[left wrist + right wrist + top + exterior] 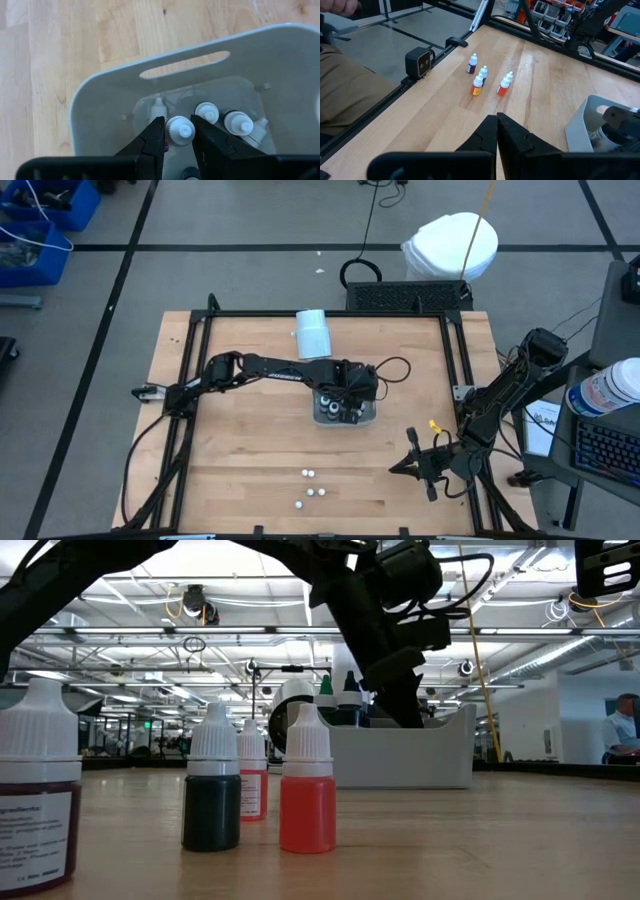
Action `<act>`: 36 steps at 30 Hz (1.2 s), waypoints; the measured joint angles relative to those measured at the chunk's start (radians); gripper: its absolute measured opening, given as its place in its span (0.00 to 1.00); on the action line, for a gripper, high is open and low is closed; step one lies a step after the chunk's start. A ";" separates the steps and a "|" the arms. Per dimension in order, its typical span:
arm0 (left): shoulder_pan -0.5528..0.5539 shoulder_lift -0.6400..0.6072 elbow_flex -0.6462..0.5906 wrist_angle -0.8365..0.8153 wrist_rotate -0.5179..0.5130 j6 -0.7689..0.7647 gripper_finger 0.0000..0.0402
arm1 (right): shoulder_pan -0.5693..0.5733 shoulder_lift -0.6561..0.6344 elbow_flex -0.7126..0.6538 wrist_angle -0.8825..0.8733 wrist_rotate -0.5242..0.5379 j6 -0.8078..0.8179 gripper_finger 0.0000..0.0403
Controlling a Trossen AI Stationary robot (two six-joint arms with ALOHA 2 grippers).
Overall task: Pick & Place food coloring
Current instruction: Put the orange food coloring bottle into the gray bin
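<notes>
The grey tray (345,410) stands mid-table with several white-capped food coloring bottles (225,120) upright inside. My left gripper (179,137) reaches down into it, its fingers partly open around one bottle's cap. More bottles (310,485) stand on their bases near the table's near edge: dark green (212,805), red (308,810), orange (478,87) and a dark one (472,64). My right gripper (497,127) is shut on nothing and hovers near the table's right near corner (425,465). My left gripper has the ribbed white cap (180,131) of one food coloring bottle between its two fingers, one finger (155,135) on each side. The fingers come from above, pointing down into the tray. The bottle stands upright; its body and base are hidden below the cap.
A larger white cylinder (312,333) lies by the table's far edge. A black rail frame (190,370) runs around the tabletop. Bare wood lies between the tray and the near bottles. A person's sleeve (340,95) shows beyond the table's edge.
</notes>
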 joint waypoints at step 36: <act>0.013 0.010 0.001 0.000 0.131 0.023 0.22 | 0.000 0.000 0.000 0.000 -0.003 0.026 0.00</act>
